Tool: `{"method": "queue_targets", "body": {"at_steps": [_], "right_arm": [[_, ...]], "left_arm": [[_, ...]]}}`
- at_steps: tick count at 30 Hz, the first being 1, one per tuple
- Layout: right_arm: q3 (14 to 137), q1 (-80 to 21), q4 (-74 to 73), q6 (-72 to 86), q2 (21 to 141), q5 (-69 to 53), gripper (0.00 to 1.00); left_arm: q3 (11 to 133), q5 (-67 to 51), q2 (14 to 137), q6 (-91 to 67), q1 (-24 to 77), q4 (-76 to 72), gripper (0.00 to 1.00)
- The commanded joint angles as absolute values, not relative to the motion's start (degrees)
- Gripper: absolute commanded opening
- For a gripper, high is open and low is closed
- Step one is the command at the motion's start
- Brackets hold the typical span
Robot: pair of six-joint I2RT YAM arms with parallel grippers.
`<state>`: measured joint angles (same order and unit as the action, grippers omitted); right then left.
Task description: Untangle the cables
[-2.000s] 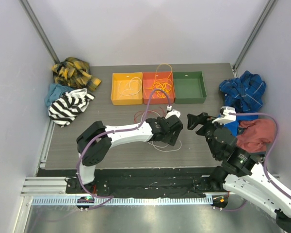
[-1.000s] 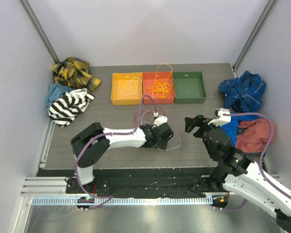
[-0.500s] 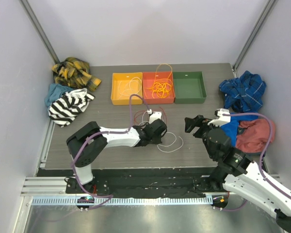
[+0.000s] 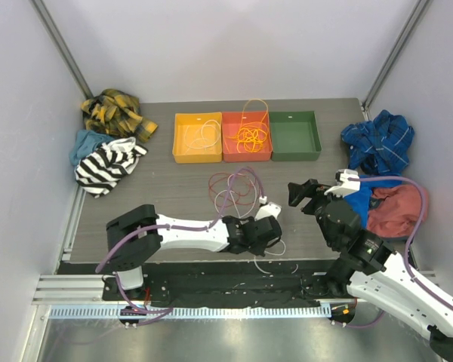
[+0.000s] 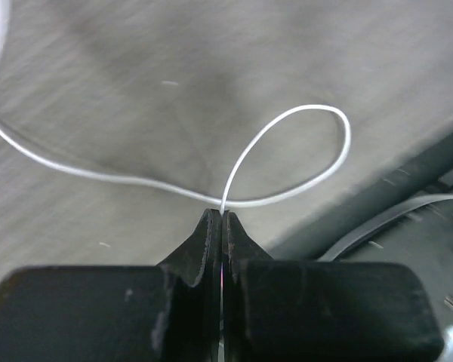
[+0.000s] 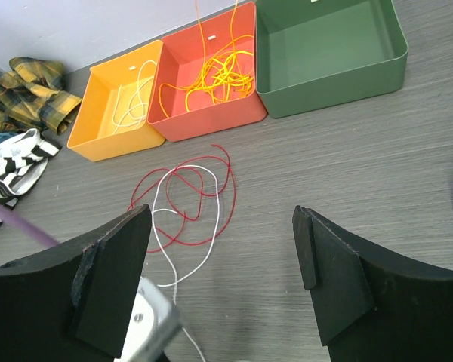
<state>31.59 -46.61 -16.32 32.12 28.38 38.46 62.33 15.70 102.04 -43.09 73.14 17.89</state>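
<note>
My left gripper (image 5: 222, 217) is shut on a white cable (image 5: 309, 107), which curls into a small loop just past the fingertips, low over the table near its front edge. From above, the left gripper (image 4: 270, 243) lies stretched toward the near edge. Behind it a red cable (image 6: 232, 188) and the white cable (image 6: 157, 204) lie in loose overlapping loops (image 4: 230, 188). My right gripper (image 6: 223, 211) hangs open above the table right of the loops, holding nothing. Yellow-orange cable (image 4: 249, 136) fills the red-orange tray (image 4: 234, 156).
A yellow tray (image 4: 183, 157) holds another white cable; the green tray (image 4: 311, 143) stands beside the other two trays. Cloth piles sit at the left (image 4: 109, 162), back left (image 4: 113, 111) and right (image 4: 377, 139), (image 4: 396, 207). The table's front edge (image 4: 211, 260) is just beside the left gripper.
My left gripper has shut on the white cable and drawn it back toward the near edge, stretching it out of the red loops. The right arm has stayed still.
</note>
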Motion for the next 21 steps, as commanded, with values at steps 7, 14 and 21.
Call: {"method": "queue_targets", "body": {"at_steps": [7, 14, 21], "right_arm": [[33.75, -46.58, -15.29, 31.55, 27.07, 40.25, 0.84], [33.13, -46.58, -14.68, 33.48, 28.56, 38.06, 0.84], [33.05, -46.58, -11.69, 32.78, 32.24, 36.31, 0.84]], "left_arm": [[81.63, 29.87, 86.76, -32.11, 72.00, 29.35, 0.00], [109.92, 35.32, 86.74, -18.93, 67.76, 34.10, 0.00], [127.51, 37.97, 89.64, -8.80, 67.76, 30.24, 0.00]]}}
